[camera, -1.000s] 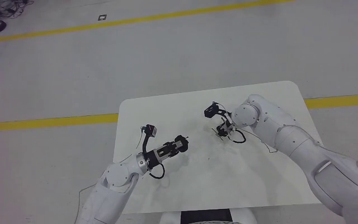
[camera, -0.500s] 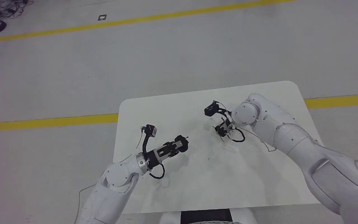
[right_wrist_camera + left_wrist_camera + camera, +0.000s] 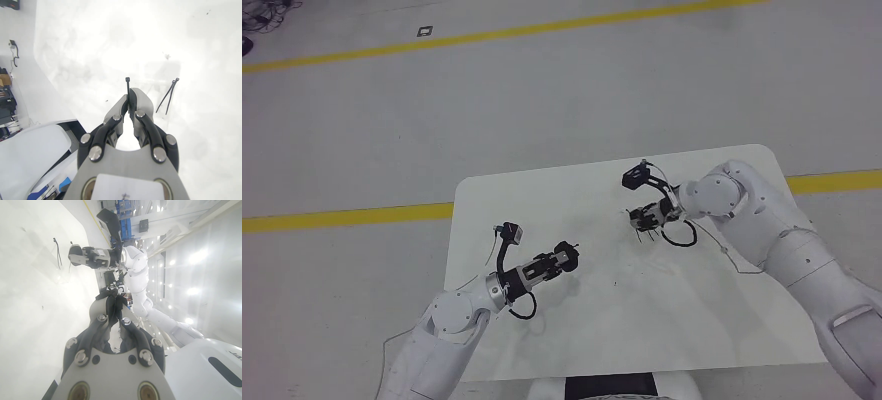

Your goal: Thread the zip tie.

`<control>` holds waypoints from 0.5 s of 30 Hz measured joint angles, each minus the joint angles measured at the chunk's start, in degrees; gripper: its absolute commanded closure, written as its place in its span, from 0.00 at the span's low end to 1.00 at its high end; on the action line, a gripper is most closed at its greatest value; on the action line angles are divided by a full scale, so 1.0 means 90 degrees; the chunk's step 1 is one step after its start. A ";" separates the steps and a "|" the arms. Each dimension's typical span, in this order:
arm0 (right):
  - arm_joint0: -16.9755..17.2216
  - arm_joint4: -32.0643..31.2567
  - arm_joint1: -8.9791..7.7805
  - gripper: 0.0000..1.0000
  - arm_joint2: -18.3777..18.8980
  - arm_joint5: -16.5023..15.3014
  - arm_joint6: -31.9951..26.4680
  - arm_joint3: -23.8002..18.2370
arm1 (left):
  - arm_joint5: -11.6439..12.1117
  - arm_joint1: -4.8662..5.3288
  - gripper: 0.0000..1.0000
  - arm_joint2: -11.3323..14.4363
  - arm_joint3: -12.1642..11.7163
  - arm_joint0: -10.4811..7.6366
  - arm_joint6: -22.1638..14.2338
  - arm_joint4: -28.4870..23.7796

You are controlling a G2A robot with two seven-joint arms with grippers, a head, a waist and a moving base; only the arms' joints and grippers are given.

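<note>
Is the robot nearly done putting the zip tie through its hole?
Not yet. Done: the right gripper has one zip tie pinched in its fingers, head end sticking out. In hand: it holds that tie over the table, near two spare zip ties lying flat. Still to do: the tie is straight, with no loop, and the left gripper is far from it, so the threading itself hasn't begun.

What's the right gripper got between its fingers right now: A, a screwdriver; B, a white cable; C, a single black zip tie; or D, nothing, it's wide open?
C: the right gripper is shut on a black zip tie, whose head sticks out past the fingertips, while two more zip ties lie on the table.
</note>
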State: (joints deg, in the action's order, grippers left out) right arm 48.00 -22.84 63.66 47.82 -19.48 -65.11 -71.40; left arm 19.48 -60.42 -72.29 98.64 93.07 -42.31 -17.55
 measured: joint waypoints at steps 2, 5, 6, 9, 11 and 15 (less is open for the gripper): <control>0.0265 0.0259 -0.0137 1.00 0.0293 0.0000 0.0058 -0.0411 | 0.0000 0.0000 1.00 0.0000 0.0000 0.0000 0.0000 0.0000; 0.0689 0.0811 -0.0302 1.00 0.0723 0.0000 0.0353 -0.0936 | 0.0000 0.0000 1.00 0.0000 0.0000 0.0000 0.0000 0.0000; 0.0751 0.0904 -0.0324 1.00 0.0793 0.0000 0.0400 -0.0984 | 0.0000 0.0000 1.00 0.0000 0.0000 0.0000 0.0000 0.0000; 0.0747 0.0888 -0.0325 1.00 0.0786 0.0000 0.0391 -0.0980 | 0.0000 0.0000 1.00 0.0000 0.0000 0.0000 0.0000 0.0000; 0.0742 0.0880 -0.0323 1.00 0.0780 0.0000 0.0386 -0.0976 | 0.0000 0.0000 1.00 0.0000 0.0000 0.0000 0.0000 0.0000; 0.0744 0.0879 -0.0323 1.00 0.0782 0.0000 0.0389 -0.0980 | 0.0000 0.0000 1.00 0.0000 0.0000 0.0000 0.0000 0.0000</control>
State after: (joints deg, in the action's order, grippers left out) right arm 54.69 -14.93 60.75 54.86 -19.48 -61.61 -80.22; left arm 19.48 -60.42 -72.29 98.64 93.07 -42.31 -17.55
